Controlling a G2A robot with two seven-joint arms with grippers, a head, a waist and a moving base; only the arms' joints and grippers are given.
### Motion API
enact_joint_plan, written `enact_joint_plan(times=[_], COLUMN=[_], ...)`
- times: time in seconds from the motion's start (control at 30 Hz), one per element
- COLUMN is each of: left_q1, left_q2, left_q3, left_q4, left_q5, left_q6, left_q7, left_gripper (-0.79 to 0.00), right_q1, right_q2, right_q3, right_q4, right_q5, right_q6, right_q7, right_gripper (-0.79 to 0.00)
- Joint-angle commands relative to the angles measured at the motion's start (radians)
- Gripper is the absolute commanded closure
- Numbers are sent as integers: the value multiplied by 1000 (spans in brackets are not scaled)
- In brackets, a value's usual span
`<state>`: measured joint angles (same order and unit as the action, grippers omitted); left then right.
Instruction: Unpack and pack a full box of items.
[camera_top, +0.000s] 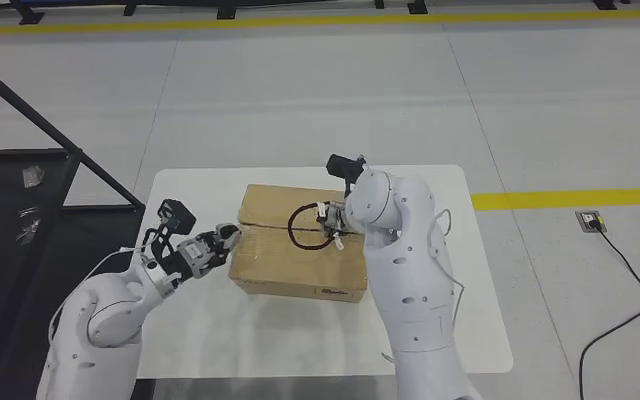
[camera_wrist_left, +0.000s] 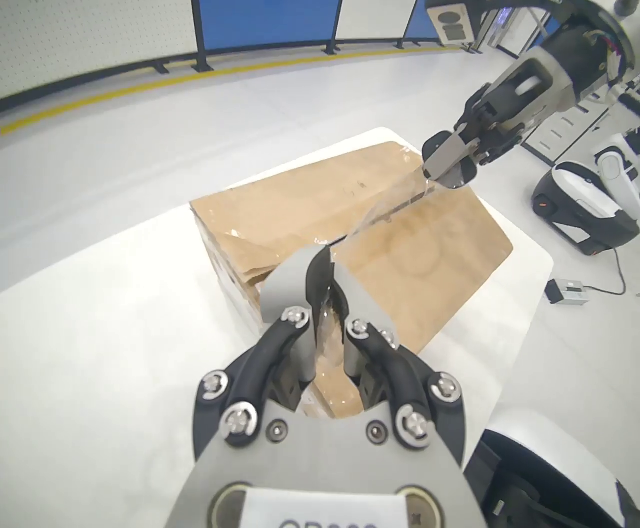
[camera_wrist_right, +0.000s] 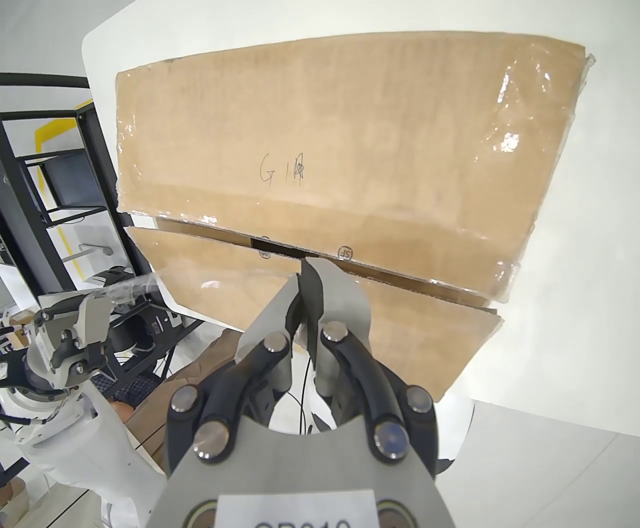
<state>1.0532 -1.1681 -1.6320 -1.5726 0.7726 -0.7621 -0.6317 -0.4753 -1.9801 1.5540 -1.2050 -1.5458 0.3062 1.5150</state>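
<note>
Both pairs of jaws are pinched shut on one strip of clear tape (camera_wrist_left: 385, 210). The left gripper (camera_wrist_left: 325, 255) holds one end at the box's end wall. The right gripper (camera_wrist_right: 307, 265) holds the other end above the middle of the lid. The strip stretches taut between the two grippers, lifted off the cardboard. One box (camera_top: 280, 265) sits mid-table (camera_top: 200, 330), its two flaps down, with a narrow seam showing between them.
</note>
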Motion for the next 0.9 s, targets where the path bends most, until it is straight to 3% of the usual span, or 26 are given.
enact_joint_plan(times=[0.0, 0.2, 0.37, 0.67, 0.87], left_q1=[-19, -79, -126, -200, -234], left_q2=[5, 25, 35, 44, 48], left_q3=[6, 11, 34, 96, 135], left_q4=[9, 47, 74, 158, 199], left_q5=[-79, -284, -353, -357, -345], left_q6=[21, 114, 181, 268, 280], left_q7=[-71, -305, -395, -402, -383], left_gripper=[0, 0, 0, 0, 0], right_q1=[19, 72, 95, 114, 105], right_q2=[0, -8, -13, -16, -18], right_q3=[21, 76, 106, 148, 162], right_q4=[41, 134, 165, 203, 186], right_q5=[-4, -41, -41, -72, -93], right_q6=[-6, -7, 1, 18, 8], right_q7=[5, 6, -2, -19, -9], right_gripper=[0, 0, 0, 0, 0])
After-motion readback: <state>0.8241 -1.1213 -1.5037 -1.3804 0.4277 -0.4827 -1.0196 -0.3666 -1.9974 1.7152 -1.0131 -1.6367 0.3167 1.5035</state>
